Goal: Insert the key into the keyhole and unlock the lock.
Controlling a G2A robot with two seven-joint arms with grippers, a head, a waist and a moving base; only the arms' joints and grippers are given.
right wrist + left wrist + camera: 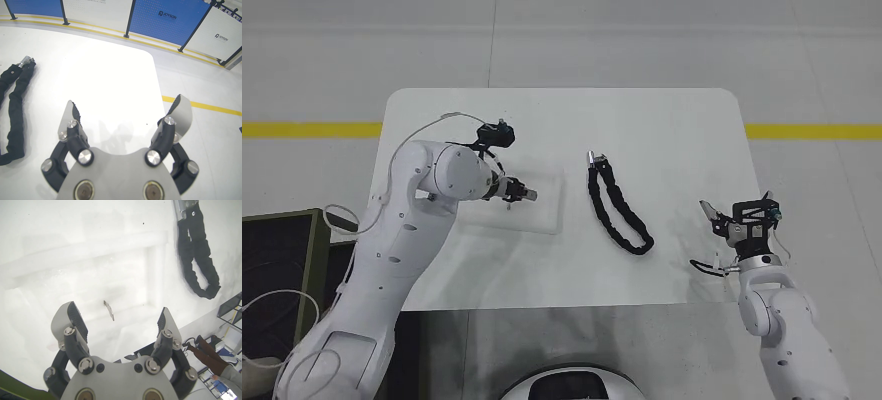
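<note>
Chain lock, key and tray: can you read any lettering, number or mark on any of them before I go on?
Chain lock: no text on its black cover.
metal head of the lock: no marking can be read; it is too small to tell whether any is there.
Key: too small to tell whether it bears a stamp.
Tray: plain white, no text.

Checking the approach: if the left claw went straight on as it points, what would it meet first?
Probably the key, lying in the white tray just ahead of the open left claw; depth is unclear, so the tray floor might come first.
</note>
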